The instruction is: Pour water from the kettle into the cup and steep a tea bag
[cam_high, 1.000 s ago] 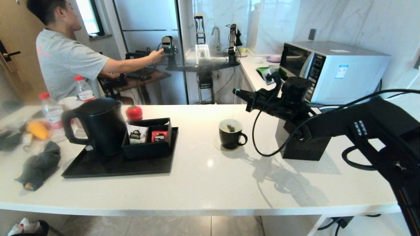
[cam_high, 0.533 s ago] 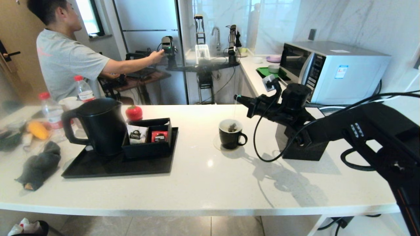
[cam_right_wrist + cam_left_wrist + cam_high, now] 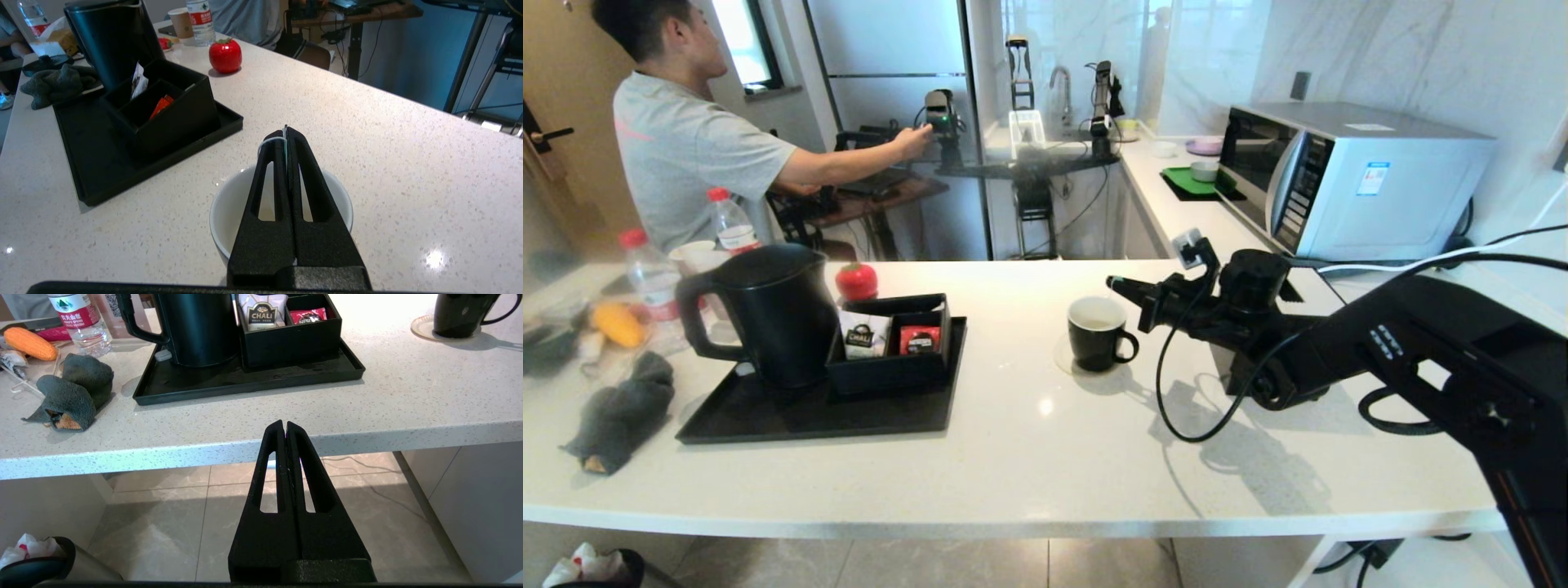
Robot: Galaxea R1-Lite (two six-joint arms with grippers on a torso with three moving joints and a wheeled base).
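On the white counter [image 3: 1029, 457], the black tray [image 3: 792, 416] carries the tall black kettle [image 3: 768, 314] and a divided black box [image 3: 894, 343] holding the white CHALI packet [image 3: 859, 335] and a red packet [image 3: 920, 339]. The kettle stands upright, well apart from the cup [image 3: 1098, 333], so pouring looks finished and the step in hand is steeping.

To do it well, the right arm should dip straight down over the middle of the cup, so the string does not drag across the rim and tip the mug. The pinch on the string must hold, since a slip would drop it into the drink. Lifts should be slow and short, so the bag does not swing out or drip on the counter.

The small black mug sits on a pale coaster [image 3: 1066, 359], right of the tray. The tea bag itself cannot be seen; I judge it is down inside the white interior, hidden under the fingers in the right wrist view.

The right gripper [image 3: 285, 132] hovers low over the cup's mouth, its jaws pressed together on the thin white string [image 3: 273, 141], which loops over one fingertip. The left gripper [image 3: 284, 426] is parked below the counter edge, jaws closed on nothing.
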